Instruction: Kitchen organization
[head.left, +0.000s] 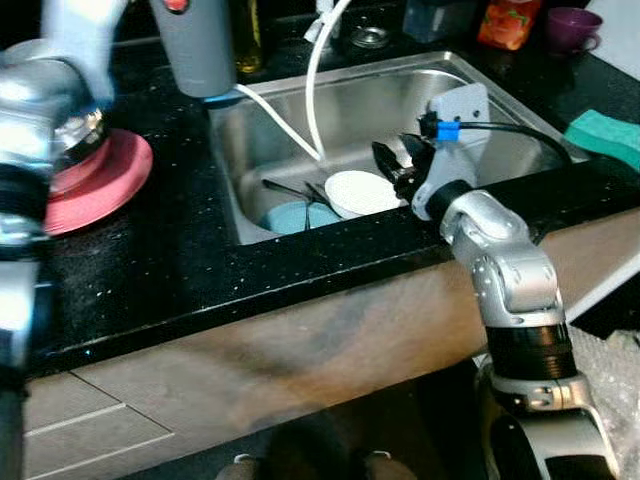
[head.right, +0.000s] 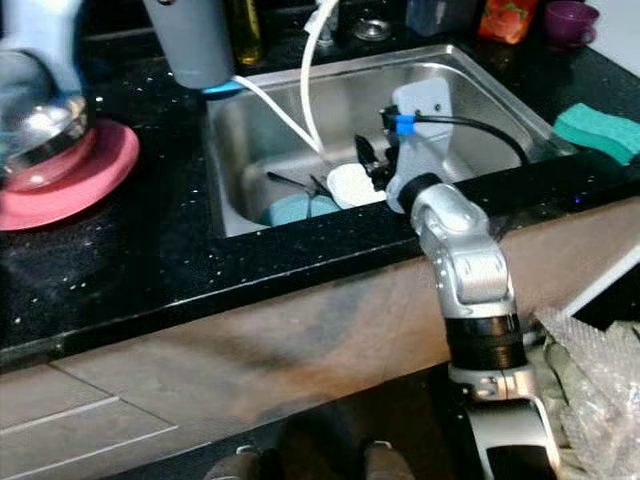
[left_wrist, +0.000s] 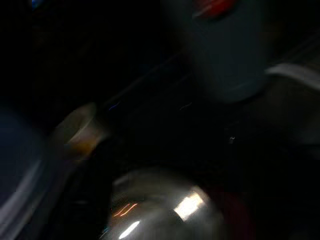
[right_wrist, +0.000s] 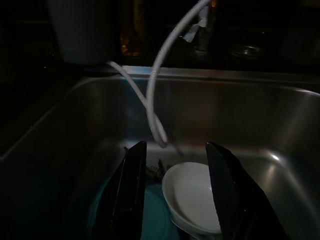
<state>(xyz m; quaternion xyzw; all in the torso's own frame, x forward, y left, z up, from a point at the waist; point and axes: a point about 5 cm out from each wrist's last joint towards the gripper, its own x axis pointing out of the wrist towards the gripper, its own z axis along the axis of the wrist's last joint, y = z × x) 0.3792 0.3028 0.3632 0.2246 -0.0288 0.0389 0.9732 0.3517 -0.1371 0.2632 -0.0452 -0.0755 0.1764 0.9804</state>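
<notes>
A white bowl (head.left: 360, 192) lies in the steel sink (head.left: 500, 100), beside a light blue plate (head.left: 298, 216) and dark cutlery (head.left: 290, 190). My right gripper (head.left: 393, 166) points level above the sink, just right of the bowl. In the right wrist view the right gripper (right_wrist: 176, 146) is open, with the bowl (right_wrist: 192, 197) below the gap and the plate (right_wrist: 155, 215) beside it. On the left counter a shiny steel bowl (head.right: 40, 130) rests on a pink plate (head.right: 80, 185). My left arm (head.left: 30, 120) is blurred right over it.
A grey cylinder (head.left: 195, 45) stands at the sink's back left corner. A white hose (head.left: 315, 90) hangs into the basin. A green sponge (head.left: 605, 135) lies on the right counter, with a purple cup (head.left: 570, 25) and an orange packet (head.left: 510, 22) behind.
</notes>
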